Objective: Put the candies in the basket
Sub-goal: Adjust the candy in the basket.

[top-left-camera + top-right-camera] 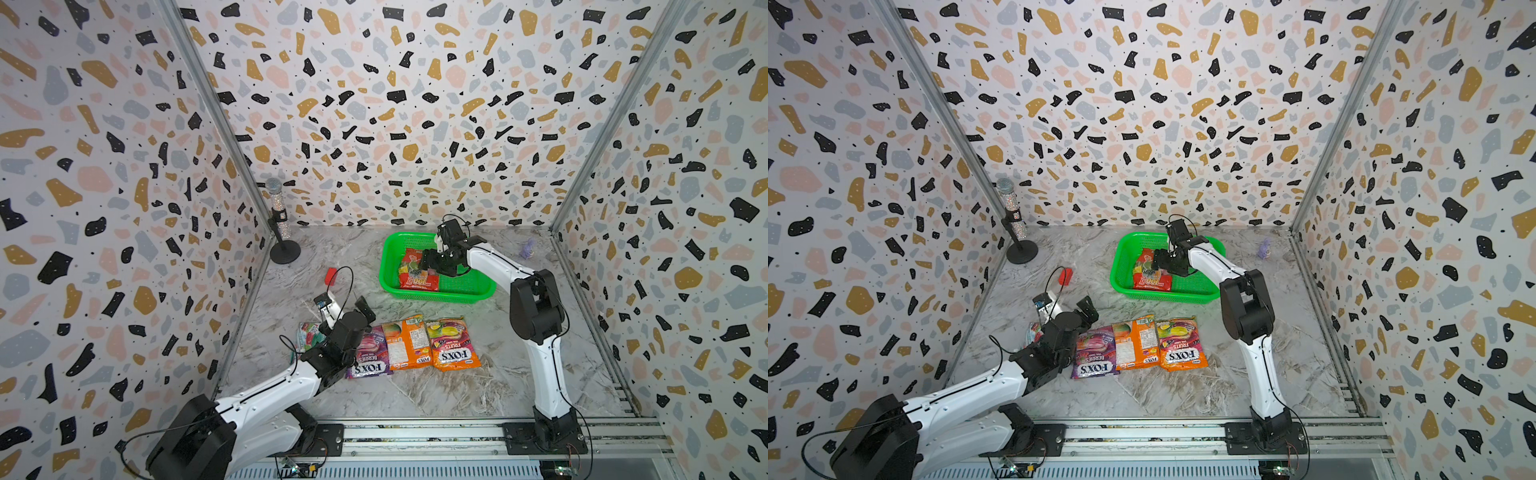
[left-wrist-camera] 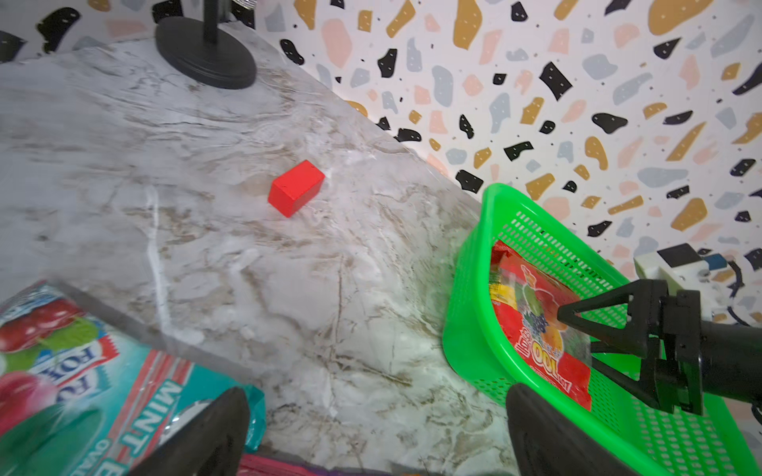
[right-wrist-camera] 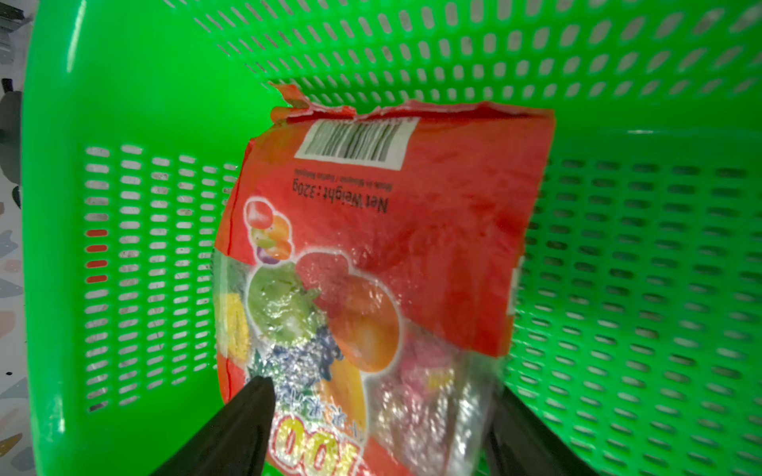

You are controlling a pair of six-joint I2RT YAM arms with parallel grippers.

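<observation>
**One candy bag in the green basket (image 1: 449, 294), four out on the bench (image 1: 415, 395)**

The basket sits toward the back edge of the bench, right of centre. Inside it lies a single red bag (image 3: 412, 230), fruit pictures facing up, its barcode end against a perforated wall, in the half nearer the bench's left edge. My right gripper (image 1: 426, 262) reaches down into the basket, jaws spread wide with a finger on either side of the bag's near end, gripping nothing. I cannot tell whether the fingers touch it.

Four bags lie side by side in a row on the front half of the bench: teal bag (image 1: 307, 334), purple bag (image 1: 372, 353), orange bag (image 1: 405, 340), orange-yellow bag (image 1: 453, 343). My left gripper (image 2: 377, 389) hangs over the teal and purple ones, jaws wide apart and empty.
</observation>
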